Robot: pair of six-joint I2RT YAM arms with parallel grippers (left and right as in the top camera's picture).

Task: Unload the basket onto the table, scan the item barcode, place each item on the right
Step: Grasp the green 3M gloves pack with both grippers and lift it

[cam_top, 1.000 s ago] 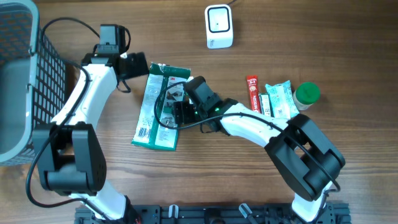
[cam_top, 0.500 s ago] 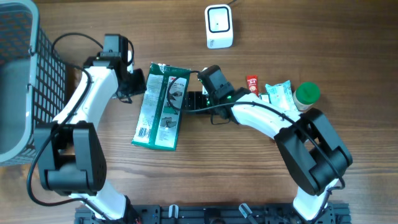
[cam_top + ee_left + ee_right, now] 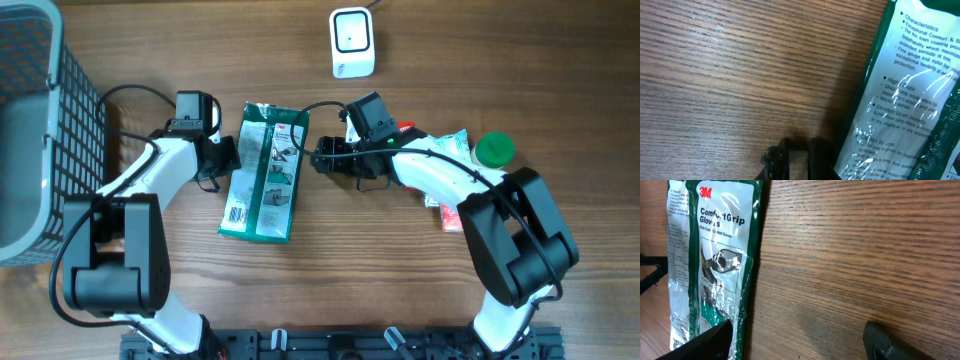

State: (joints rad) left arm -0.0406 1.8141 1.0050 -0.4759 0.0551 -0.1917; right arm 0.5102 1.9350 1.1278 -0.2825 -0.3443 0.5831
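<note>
A glossy green glove packet is lying flat, left of centre on the desk, looking light, floppy and slippery, best pinched at a sealed edge. Left jaws are sitting closed at its left edge, hold unclear; right jaws are gaping empty just right. Bare desk is leading to the scanner at upper centre; a basket is crowding the far left.

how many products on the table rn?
At least 5 visible: glove pack mid-table; red packet, another red-and-white packet, pale green packet and green-lidded jar by the right arm, which may hide more.
</note>
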